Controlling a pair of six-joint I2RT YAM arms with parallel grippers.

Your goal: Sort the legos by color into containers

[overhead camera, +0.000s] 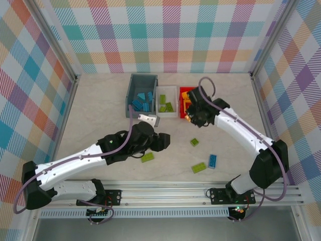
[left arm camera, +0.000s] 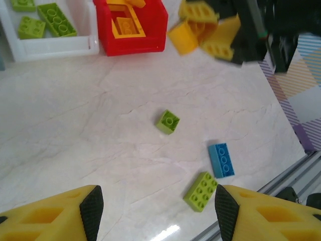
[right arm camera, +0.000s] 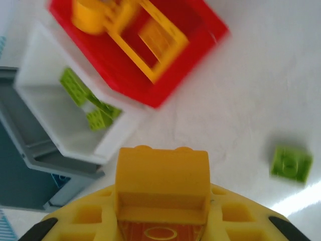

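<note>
Between the fingers of your right gripper [overhead camera: 192, 114] sits an orange brick [right arm camera: 161, 175], pinched just short of the red bin [right arm camera: 155, 98]. Expect it to be light, stiff and slick, best held across flat sides. Your left gripper [left arm camera: 158, 213] hangs spread and empty above a green brick [left arm camera: 200, 191] and a blue brick [left arm camera: 221, 159].

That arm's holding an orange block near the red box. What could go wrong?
The orange brick in the right gripper seems short of the red bin; released now, it may land on the table. The white bin stands right beside, so a bounce could drop it among lime bricks.
</note>
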